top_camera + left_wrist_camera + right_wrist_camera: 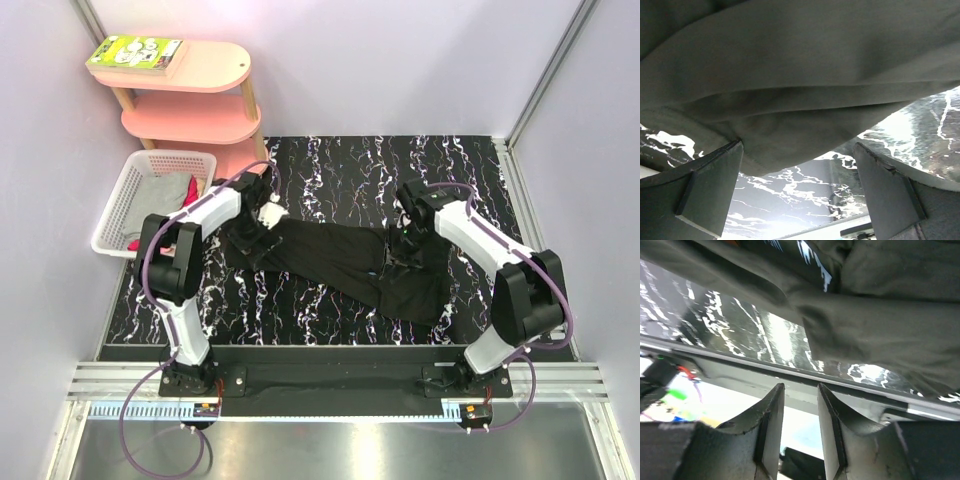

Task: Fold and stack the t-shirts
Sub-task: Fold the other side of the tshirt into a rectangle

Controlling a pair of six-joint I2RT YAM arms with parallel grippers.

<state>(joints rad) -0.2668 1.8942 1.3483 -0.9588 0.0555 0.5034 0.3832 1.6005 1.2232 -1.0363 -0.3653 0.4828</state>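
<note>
Black t-shirt (340,265) bunched across marbled table (330,170). Left gripper (796,152): wide open at shirt's edge. Right gripper (800,390): narrowly parted, empty, above shirt.

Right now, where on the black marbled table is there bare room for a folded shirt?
Free: the black marbled table beyond the long black t-shirt, toward the back wall, and a narrower strip between it and the black base rail. Crowded: the shirt's own band and the white lattice basket.
</note>
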